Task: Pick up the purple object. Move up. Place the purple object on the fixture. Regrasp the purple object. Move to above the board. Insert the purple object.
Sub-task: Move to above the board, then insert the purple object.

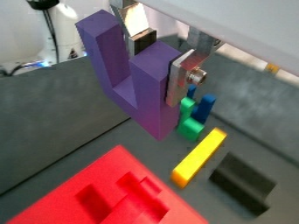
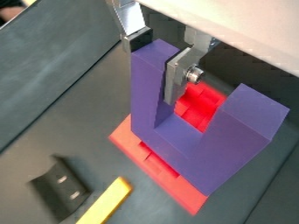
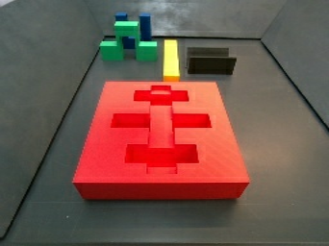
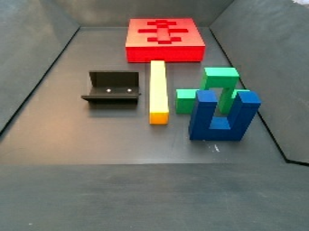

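Above the red board [image 2: 140, 144], the purple block [image 1: 135, 74] is clamped on one prong by the gripper [image 1: 163, 66]; misalignment risks jamming at insertion.

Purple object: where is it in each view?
Wrist view: purple object mid-frame, one prong clamped in the gripper; board nearby.
Wrist view: mid-frame, gripper on a prong; board beneath.
Side view: absent, gripper too; board.
Side view: absent, gripper too; board.
Shared landmark: the board.
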